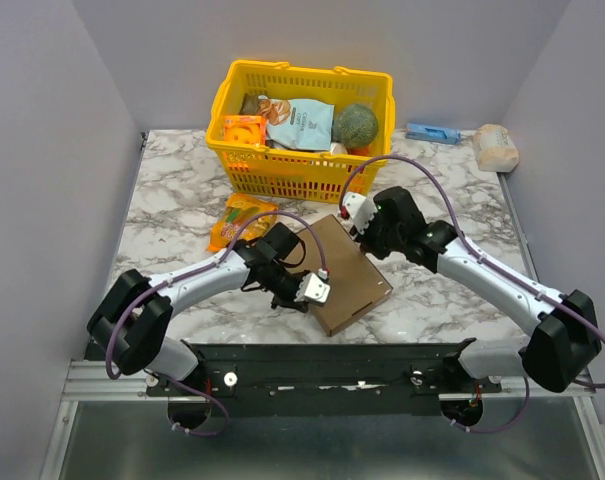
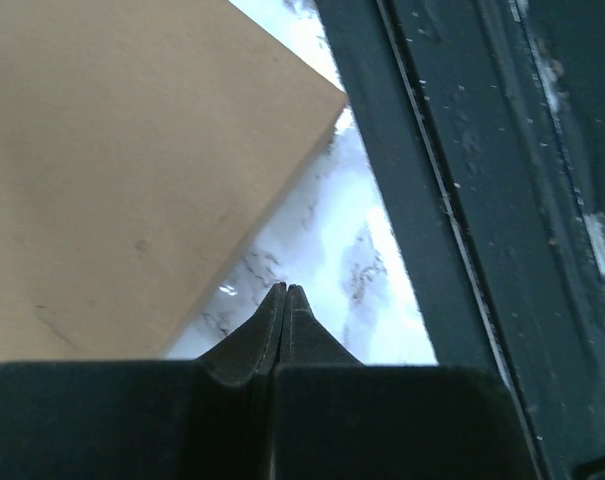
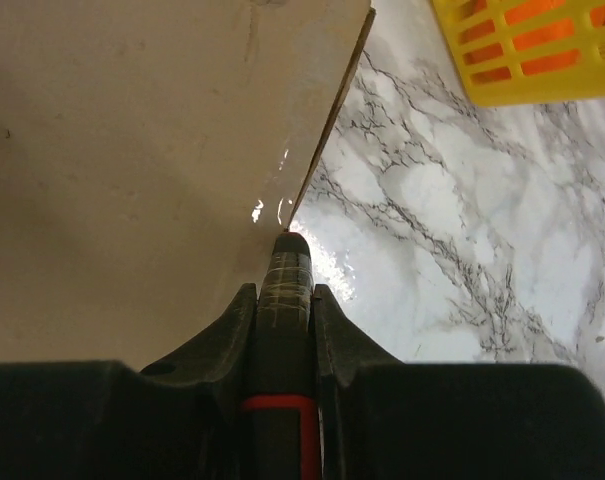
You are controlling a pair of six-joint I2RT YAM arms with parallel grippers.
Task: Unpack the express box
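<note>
The express box (image 1: 347, 270) is a flat brown cardboard mailer lying closed in the middle of the marble table. My left gripper (image 1: 296, 303) is shut and empty, its tips (image 2: 285, 290) just above the table beside the box's (image 2: 112, 150) near-left edge, close to its near corner. My right gripper (image 1: 365, 238) is shut on a black tool with a red band (image 3: 280, 340). The tool's taped tip touches the box's (image 3: 132, 130) far-right edge, with the gripper (image 3: 282, 292) well above the table.
A yellow basket (image 1: 302, 175) full of groceries stands behind the box; it also shows in the right wrist view (image 3: 527, 50). An orange snack packet (image 1: 237, 220) lies at the left. A blue item (image 1: 432, 132) and a pale wrapped package (image 1: 495, 147) lie at the back right. The dark front rail (image 2: 462, 200) is near.
</note>
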